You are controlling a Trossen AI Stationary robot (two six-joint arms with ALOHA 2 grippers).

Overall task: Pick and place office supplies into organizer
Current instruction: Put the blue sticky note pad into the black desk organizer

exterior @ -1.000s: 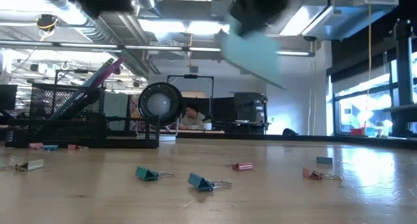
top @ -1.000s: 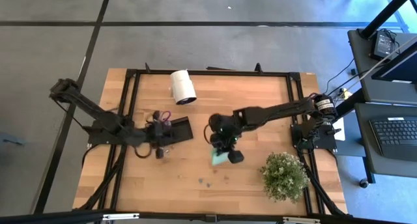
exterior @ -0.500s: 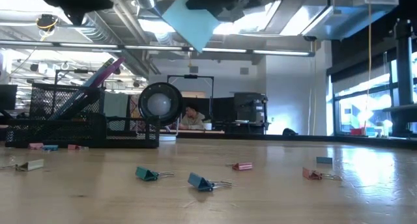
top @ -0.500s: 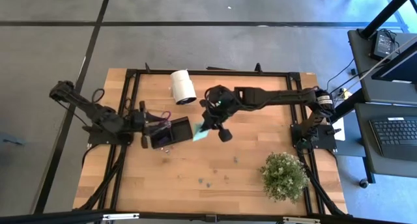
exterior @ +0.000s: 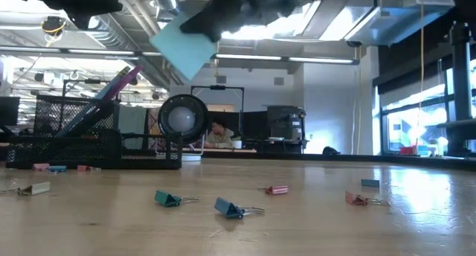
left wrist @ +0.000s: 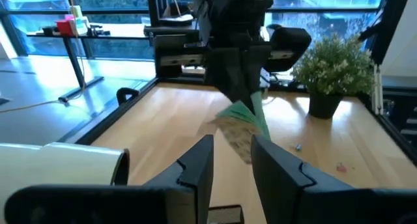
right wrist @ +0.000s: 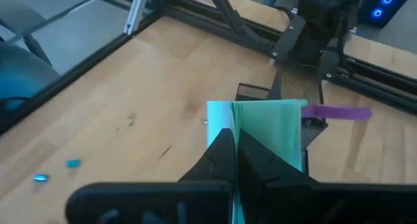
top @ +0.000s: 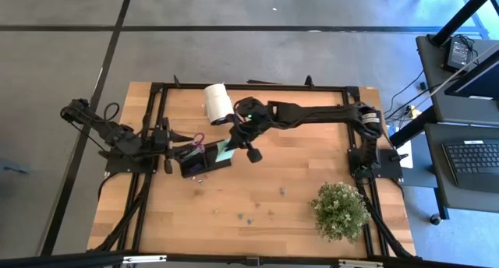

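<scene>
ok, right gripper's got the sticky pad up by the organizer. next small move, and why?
Probably ease the right gripper down over the organizer before opening: the sticky pad hangs pinched in the air at its edge, above the table, not yet inside.

Lots you can't make out here. In the low view both arms are chopped off by the top edge, so the gripper holding the pad (exterior: 181, 48) is just a dark blur. From above, the clips (top: 246, 217) are specks, no telling colours. The organizer (top: 204, 156) is mostly in view from above, with the left gripper (top: 182, 158) only at its left end, so the purple scissors in it show. In the right wrist view the fingers (right wrist: 225, 160) cover the pad's lower part.
</scene>
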